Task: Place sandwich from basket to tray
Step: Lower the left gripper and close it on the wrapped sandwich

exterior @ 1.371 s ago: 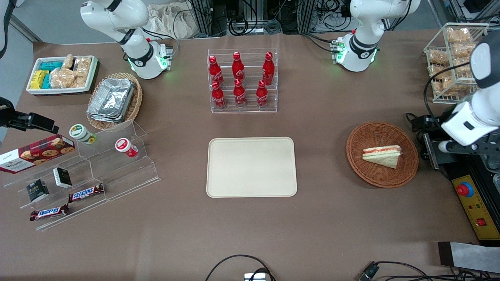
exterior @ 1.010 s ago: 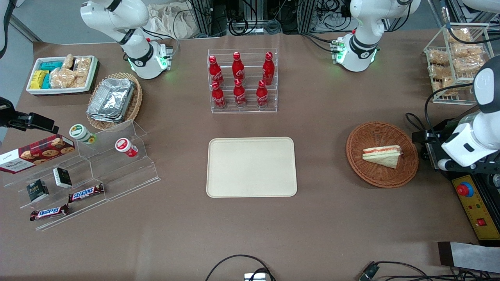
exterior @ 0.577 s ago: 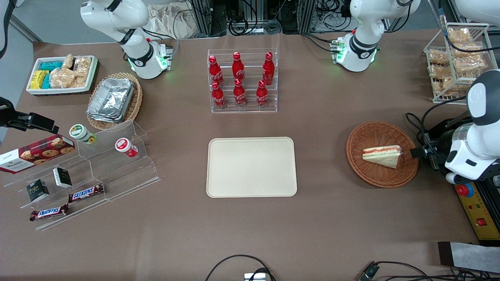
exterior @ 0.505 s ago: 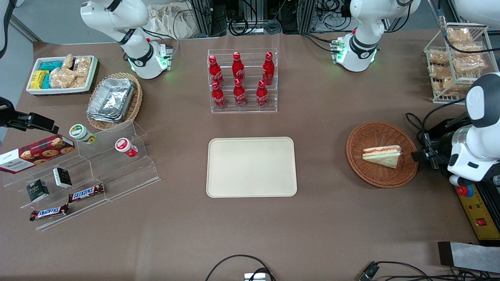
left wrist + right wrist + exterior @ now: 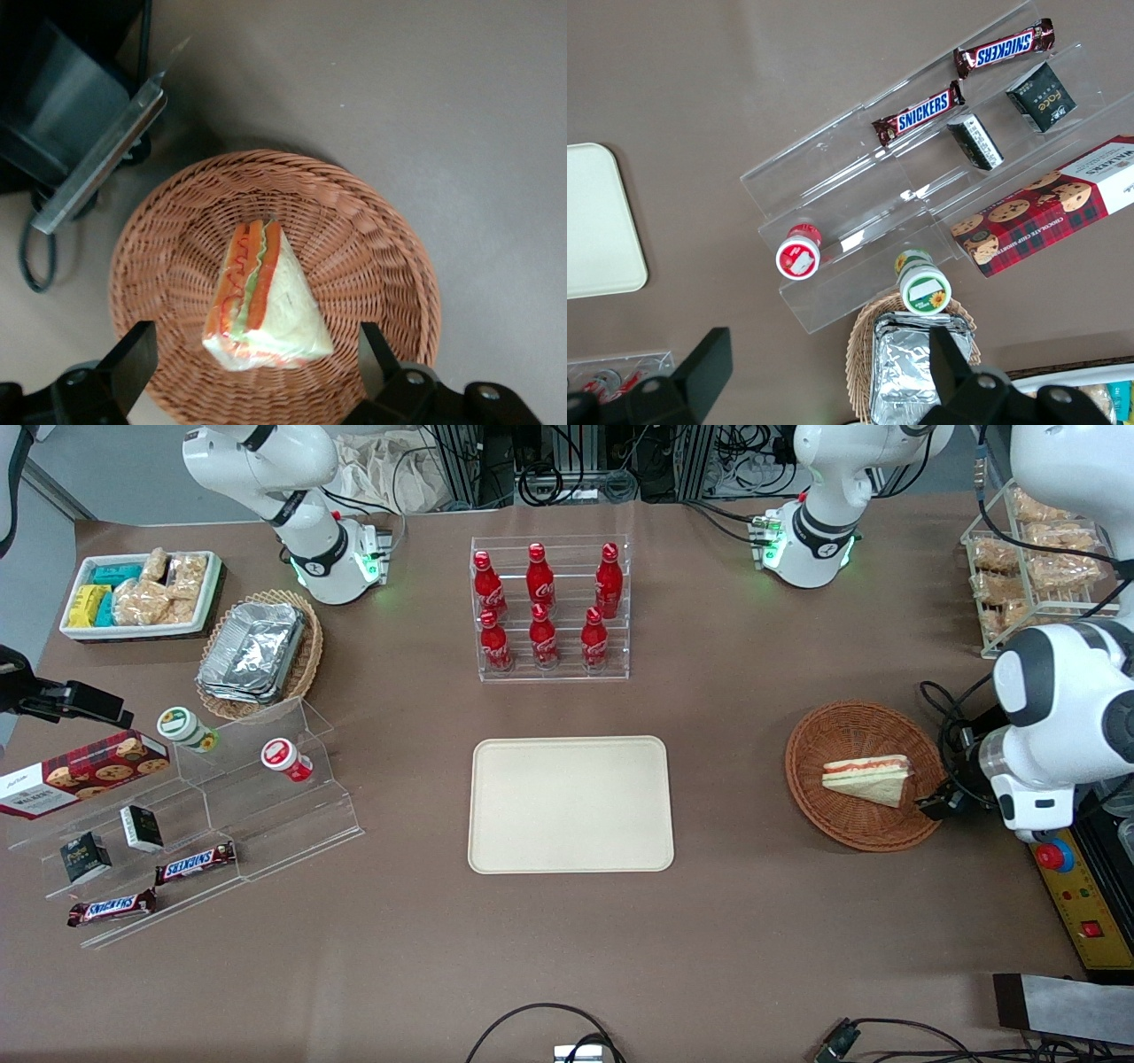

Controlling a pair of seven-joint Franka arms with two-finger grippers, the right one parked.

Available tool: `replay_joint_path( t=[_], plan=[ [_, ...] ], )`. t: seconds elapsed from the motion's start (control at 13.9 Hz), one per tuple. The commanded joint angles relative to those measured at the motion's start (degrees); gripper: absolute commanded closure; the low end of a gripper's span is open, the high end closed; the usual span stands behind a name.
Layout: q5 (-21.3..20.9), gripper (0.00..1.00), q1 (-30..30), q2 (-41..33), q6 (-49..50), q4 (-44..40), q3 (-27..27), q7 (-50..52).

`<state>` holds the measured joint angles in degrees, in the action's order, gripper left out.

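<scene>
Your left arm has swung in from the working arm's end of the bench over the last second or so, and its tool (image 5: pixel 252 372) now hangs above the round, shallow, reddish-brown wicker basket (image 5: pixel 842 825), at the part of the rim nearest that end of the bench. A moment ago it was still outside the rim, above the bare bench; now the wrist view looks straight down into the weave.

The small triangular wedge of white bread with red-orange and pale green filling, the sandwich (image 5: pixel 259 301), lies flat in the middle of the basket and has not shifted at all. The tool's two fingers (image 5: pixel 131 361) stand spread wide, one to each side of the wedge's broad end, and nothing is between them yet. They look clear of the bread and well above it.

So you are at the approach, not the grasp. You probably need to drop the tool lower and bring it a little farther over the wedge before squeezing.

The flat rectangular cream-beige tray (image 5: pixel 496 850) with rounded corners sits bare in the middle of the bench, well apart from the basket, toward the parked arm's end.
</scene>
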<state>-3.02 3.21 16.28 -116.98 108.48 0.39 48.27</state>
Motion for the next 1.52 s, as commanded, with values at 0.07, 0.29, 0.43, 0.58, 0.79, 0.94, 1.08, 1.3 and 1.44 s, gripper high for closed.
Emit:
replay_joint_path(
  t=[0.07, 0.29, 0.43, 0.58, 0.79, 0.94, 1.08, 1.3, 1.44],
  plan=[
    [1.0, 0.0, -0.9, 0.1, -3.2, 4.6, 0.4, 5.5],
    [1.9, 0.0, -0.7, 0.2, -4.0, 6.1, 0.4, 5.5],
    [4.1, 0.0, -0.6, 0.9, -4.4, 6.2, 0.4, 5.5],
    [4.3, 0.0, -0.6, 1.4, -4.6, 7.2, 0.5, 5.5],
    [4.3, 0.0, -0.4, 1.2, -4.8, 8.8, 0.8, 5.5],
    [4.3, 0.0, -0.4, 1.4, -6.0, 9.7, 0.9, 5.5],
    [4.3, 0.0, -0.5, 1.6, -9.0, 11.3, 0.9, 5.5],
    [4.3, 0.0, -0.6, 3.7, -10.8, 10.7, 0.9, 5.7],
    [4.4, 0.5, -0.6, 4.2, -12.0, 10.1, 0.8, 9.4]
  ],
)
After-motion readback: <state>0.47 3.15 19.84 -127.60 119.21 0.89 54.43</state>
